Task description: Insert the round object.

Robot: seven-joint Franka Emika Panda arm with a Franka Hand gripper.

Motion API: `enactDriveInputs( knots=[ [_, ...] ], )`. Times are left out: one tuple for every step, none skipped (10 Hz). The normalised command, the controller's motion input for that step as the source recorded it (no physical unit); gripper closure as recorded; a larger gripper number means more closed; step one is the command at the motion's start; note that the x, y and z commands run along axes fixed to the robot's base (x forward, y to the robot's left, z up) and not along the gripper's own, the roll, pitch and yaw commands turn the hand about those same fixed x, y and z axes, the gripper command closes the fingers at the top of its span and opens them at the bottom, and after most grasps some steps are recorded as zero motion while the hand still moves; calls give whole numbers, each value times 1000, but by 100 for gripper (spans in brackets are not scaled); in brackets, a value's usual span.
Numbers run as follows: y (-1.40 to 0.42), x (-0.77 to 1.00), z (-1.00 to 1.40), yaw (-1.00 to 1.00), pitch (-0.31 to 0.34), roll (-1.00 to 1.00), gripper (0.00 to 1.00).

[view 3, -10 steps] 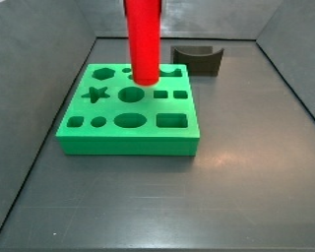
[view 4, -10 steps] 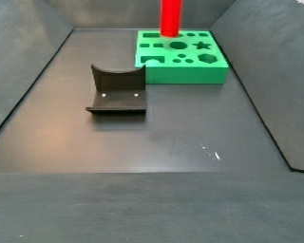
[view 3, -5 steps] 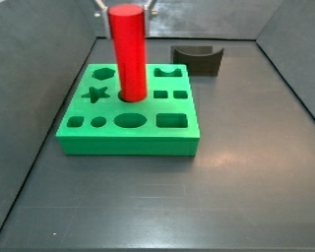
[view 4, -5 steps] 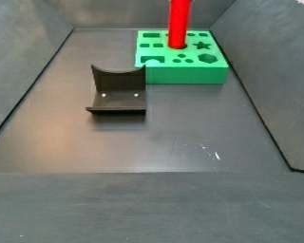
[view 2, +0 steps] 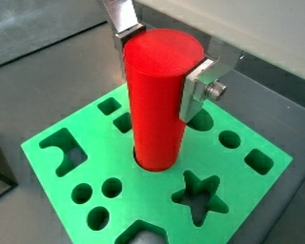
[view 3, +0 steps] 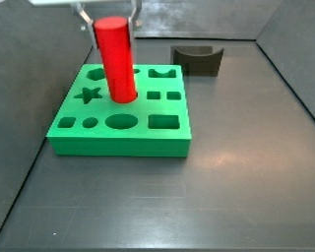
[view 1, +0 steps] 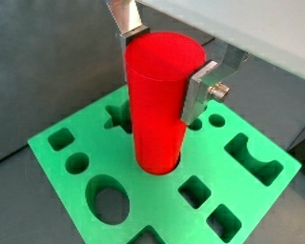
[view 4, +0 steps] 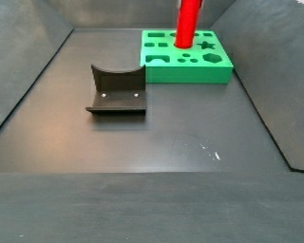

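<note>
Fingers (view 1: 202, 88) of the claw (view 1: 166, 57) sit on opposite sides of the one red round object (view 1: 160, 100), clamping its upper end in both wrist views. That cylinder stands upright with its lower end in the round hole at the middle of the single green block (view 3: 121, 110). No writing shows. Beyond, one dark grey notched block (view 3: 197, 59) rests on the counter (view 3: 239, 187), close to the green block's corner.

Smooth matt red cylinder (view 1: 160, 105), silver-plated end effector (view 1: 163, 59)
</note>
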Motion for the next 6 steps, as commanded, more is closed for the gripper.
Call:
enactDriveInputs(
  knots=[
    [0,94,-423,0,0,-6,100],
    [0,20,-389,0,-19,0,100],
    [0,0,-294,0,-13,0,100],
    [0,0,-163,0,-73,-20,100],
    [0,0,-17,0,-46,0,100],
    [0,0,0,0,0,-7,100]
  ],
)
